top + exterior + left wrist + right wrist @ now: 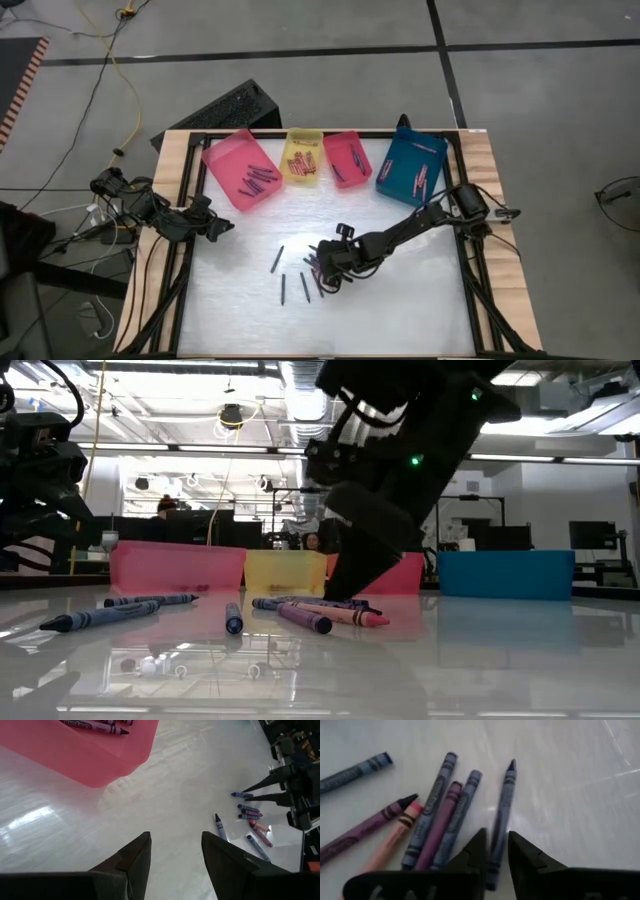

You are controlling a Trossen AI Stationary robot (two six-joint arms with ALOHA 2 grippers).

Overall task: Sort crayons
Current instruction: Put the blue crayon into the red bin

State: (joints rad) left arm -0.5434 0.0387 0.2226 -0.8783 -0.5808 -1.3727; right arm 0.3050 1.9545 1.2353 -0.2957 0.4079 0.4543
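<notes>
Several crayons [300,278] lie loose on the white table in the middle, in dark blue, purple and pink; they also show in the low view [305,618]. My right gripper [496,839] is down among them [325,270], part open around a dark blue crayon [504,795]. Beside it lie other blue, purple and pink crayons [440,815]. My left gripper [175,855] is open and empty above the table near its left edge [215,226], next to the pink tray [75,755]. My right gripper straddles the dark blue crayon with its two fingers, on the crayon's two sides about halfway along [499,827]. The fingers come down from above at a slant. The crayon lies flat on the table, its tip [512,766] pointing away from the gripper.
Four trays stand in a row at the far edge: pink [225,160], yellow [302,140], red [360,145] and blue [400,185], each with crayons inside. Bare table lies toward the near edge and right. A black box [225,108] lies beyond the table.
</notes>
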